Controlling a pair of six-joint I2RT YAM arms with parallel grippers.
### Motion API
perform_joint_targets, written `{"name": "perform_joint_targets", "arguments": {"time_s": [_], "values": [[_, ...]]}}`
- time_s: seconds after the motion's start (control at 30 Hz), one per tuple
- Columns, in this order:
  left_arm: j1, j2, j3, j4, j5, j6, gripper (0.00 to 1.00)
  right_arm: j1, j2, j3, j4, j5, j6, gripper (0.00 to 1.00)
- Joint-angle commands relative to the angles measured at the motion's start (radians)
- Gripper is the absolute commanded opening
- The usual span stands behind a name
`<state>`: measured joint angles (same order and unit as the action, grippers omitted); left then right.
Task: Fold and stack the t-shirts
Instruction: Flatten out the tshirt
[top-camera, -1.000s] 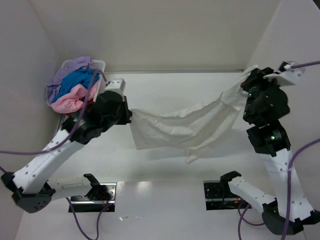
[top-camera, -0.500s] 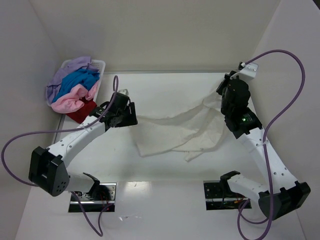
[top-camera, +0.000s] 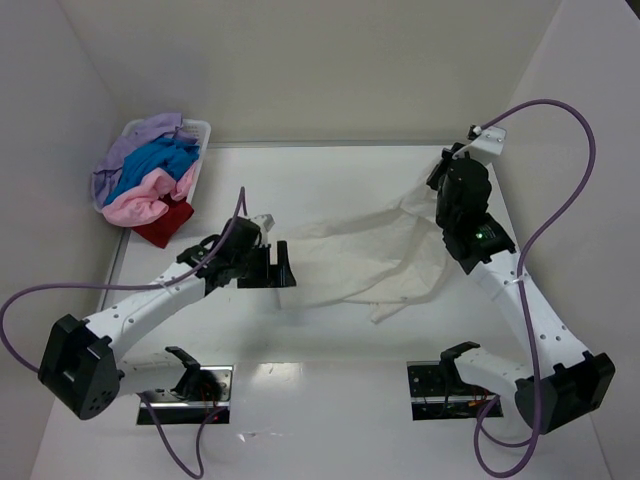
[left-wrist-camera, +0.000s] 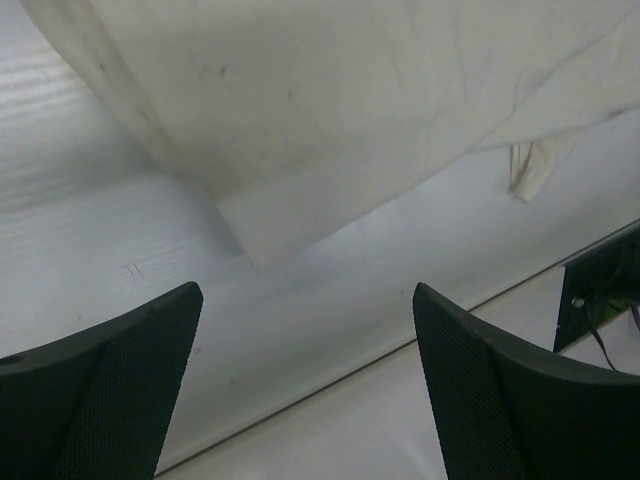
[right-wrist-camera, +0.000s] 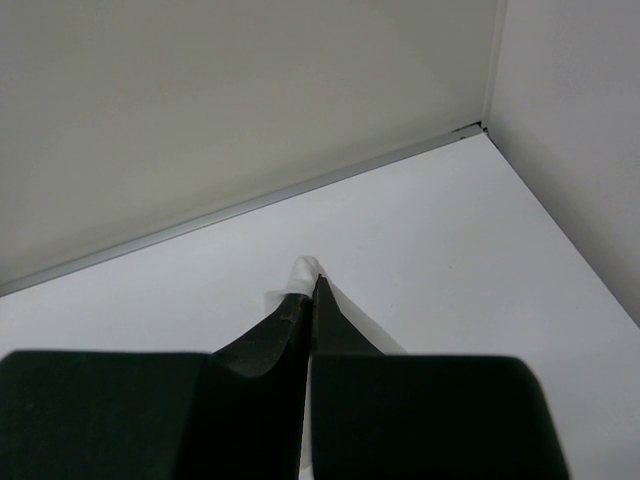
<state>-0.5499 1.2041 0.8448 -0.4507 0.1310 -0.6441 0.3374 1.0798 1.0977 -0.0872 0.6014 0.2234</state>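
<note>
Toward two o'clock on the tabletop (top-camera: 330, 180), the cream shirt (top-camera: 370, 255) is pinched by the closed right claw (right-wrist-camera: 310, 290); the left claw (left-wrist-camera: 305, 300) is spread wide, empty.

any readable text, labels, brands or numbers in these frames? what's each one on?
No readable text in any view.
cream-white t-shirt: plain, no print or tag showing.
white basket: no label visible.
faint mark on the table: too small to read.
</note>
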Motion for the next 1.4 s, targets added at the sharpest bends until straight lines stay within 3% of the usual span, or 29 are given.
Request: {"name": "perform_joint_targets", "arguments": {"time_s": [0.0, 0.1, 0.53, 0.67, 0.7, 0.8, 0.87, 0.9, 0.93, 1.0, 1.37], "values": [[-0.019, -0.034, -0.036, 0.021, 0.076, -0.055, 0.93, -0.005, 0.014, -0.004, 0.092, 0.008, 0.019, 0.0], [-0.039, -0.022, -0.047, 0.021, 0.094, -0.045, 0.92, -0.005, 0.023, 0.005, 0.101, 0.008, 0.028, 0.0], [-0.156, 0.293, 0.023, 0.032, -0.021, -0.028, 0.81, -0.005, 0.014, 0.005, 0.101, 0.018, 0.008, 0.0], [-0.166, 0.304, 0.034, 0.043, -0.04, -0.028, 0.6, -0.005, 0.014, 0.005, 0.101, 0.018, 0.008, 0.0], [-0.166, 0.304, 0.045, 0.043, -0.051, -0.028, 0.5, -0.005, 0.014, 0.005, 0.101, 0.018, 0.008, 0.0], [-0.166, 0.295, 0.066, 0.033, -0.096, -0.028, 0.42, -0.005, 0.014, 0.005, 0.101, 0.018, 0.008, 0.0], [-0.166, 0.285, 0.077, 0.033, -0.14, -0.037, 0.32, -0.005, 0.014, 0.005, 0.101, 0.018, 0.008, 0.0], [-0.166, 0.266, 0.098, 0.023, -0.177, -0.037, 0.1, -0.005, 0.005, 0.005, 0.101, 0.018, 0.008, 0.0], [-0.166, 0.265, 0.099, 0.023, -0.177, -0.037, 0.1, -0.005, 0.005, 0.014, 0.101, 0.018, 0.008, 0.0], [-0.166, 0.256, 0.114, 0.001, -0.211, -0.037, 0.0, -0.005, -0.004, 0.014, 0.101, 0.028, -0.001, 0.0], [-0.131, 0.128, 0.178, -0.094, -0.283, -0.015, 0.0, -0.005, -0.032, 0.014, 0.092, 0.037, -0.01, 0.0]]}}
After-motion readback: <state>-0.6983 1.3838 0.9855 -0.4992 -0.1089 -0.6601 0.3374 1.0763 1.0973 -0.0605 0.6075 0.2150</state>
